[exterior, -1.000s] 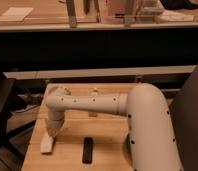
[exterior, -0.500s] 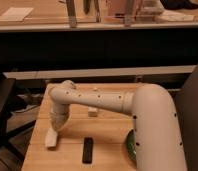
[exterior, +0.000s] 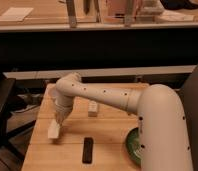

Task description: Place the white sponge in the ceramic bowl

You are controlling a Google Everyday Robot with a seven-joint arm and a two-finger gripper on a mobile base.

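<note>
Where the sponge (exterior: 54, 131) sits: left part of the table (exterior: 109, 131), tilted, its upper end at the gripper tip; contact with the tabletop cannot be told.
Gripper (exterior: 58, 121): points down over the sponge, fingers clamped on its upper end.
Bowl (exterior: 133, 146): dark green, at the table's front right, partly hidden behind the arm (exterior: 104, 97); well apart from the sponge.
Black bar (exterior: 87, 150): lies flat near the front edge, between sponge and bowl.
Pale block (exterior: 93, 108): just right of the gripper.
</note>
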